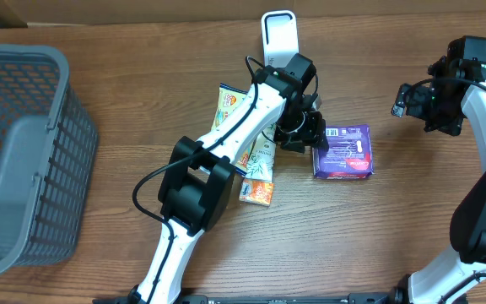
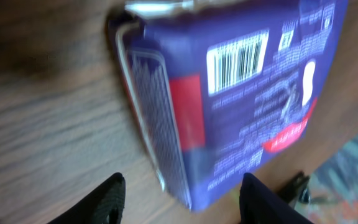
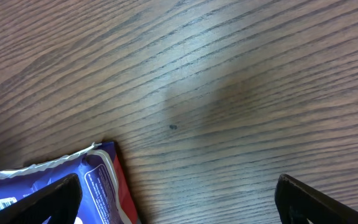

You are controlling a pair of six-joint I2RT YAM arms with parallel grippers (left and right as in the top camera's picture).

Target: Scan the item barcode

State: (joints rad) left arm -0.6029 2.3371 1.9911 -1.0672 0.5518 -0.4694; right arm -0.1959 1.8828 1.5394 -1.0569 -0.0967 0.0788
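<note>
A purple and red packet (image 1: 344,150) lies flat on the wooden table, right of centre. In the left wrist view the packet (image 2: 241,93) fills the frame, its white barcode (image 2: 238,61) facing up. My left gripper (image 1: 309,135) is at the packet's left edge. Its jaws (image 2: 183,180) are apart on either side of the packet's near corner, with a gap showing on both sides. My right gripper (image 1: 403,100) hovers open to the packet's upper right. In the right wrist view the right gripper (image 3: 178,182) is over bare wood, with the packet's corner (image 3: 98,186) by its left finger.
A white upright stand (image 1: 278,34) is at the back centre. Three snack packets (image 1: 230,105), (image 1: 260,160), (image 1: 257,192) lie under my left arm. A grey mesh basket (image 1: 24,152) takes up the left side of the table.
</note>
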